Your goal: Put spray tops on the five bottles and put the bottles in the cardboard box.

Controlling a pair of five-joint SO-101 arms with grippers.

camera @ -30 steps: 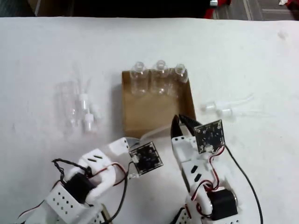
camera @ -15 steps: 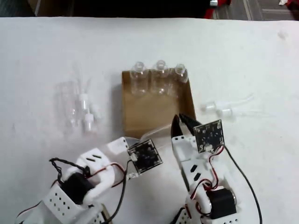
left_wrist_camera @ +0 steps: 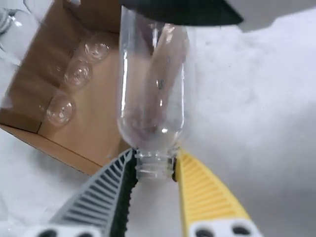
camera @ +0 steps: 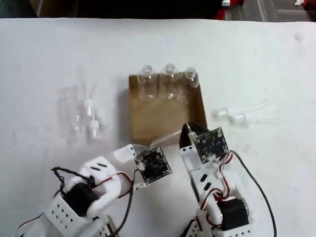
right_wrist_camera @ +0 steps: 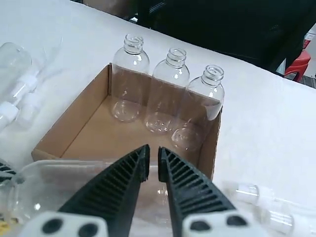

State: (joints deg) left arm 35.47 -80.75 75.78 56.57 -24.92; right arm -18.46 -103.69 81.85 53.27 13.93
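Clear plastic bottle (camera: 163, 139) lies across the cardboard box (camera: 148, 121)'s near edge in the high view. The right hand (camera: 187, 132) sits at the box's near-right corner, beside the bottle's base end. Three uncapped bottles (camera: 169, 79) stand along the box's far wall. Spray tops (camera: 236, 116) lie on the surface (camera: 256, 59) right of the box, a fifth bottle (camera: 73, 106) left of it.

Left wrist view: left hand (left_wrist_camera: 154, 168) pinches the held bottle's neck, w/ the body pointing out past the box's near edge.

Right wrist view: black fingers (right_wrist_camera: 123, 182) pressed nearly together, holding nothing. The bottle's long axis runs crosswise just under them. Right arm is nearer the right-side tops, so prob. it fetches one.
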